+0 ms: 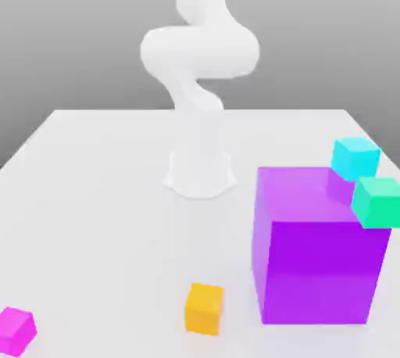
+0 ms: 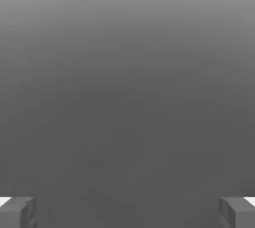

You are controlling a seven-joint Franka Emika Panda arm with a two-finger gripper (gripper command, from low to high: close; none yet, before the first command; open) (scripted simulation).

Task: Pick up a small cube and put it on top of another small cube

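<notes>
The smooth, glossy-looking white robot arm [image 1: 201,51] has rounded, bulging joints and a narrower tapering section above a flared white base [image 1: 200,177] with angular lower corners, while its two-finger gripper [image 2: 127,213] has blocky dark grey fingertips [image 2: 17,213] with stepped inner edges and small white patches behind them.

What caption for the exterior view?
White Panda arm behind an orange cube, a magenta cube and a huge purple cube.

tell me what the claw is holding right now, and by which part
Nothing is held: the claw stands open, with only empty space between its two fingers.
</notes>
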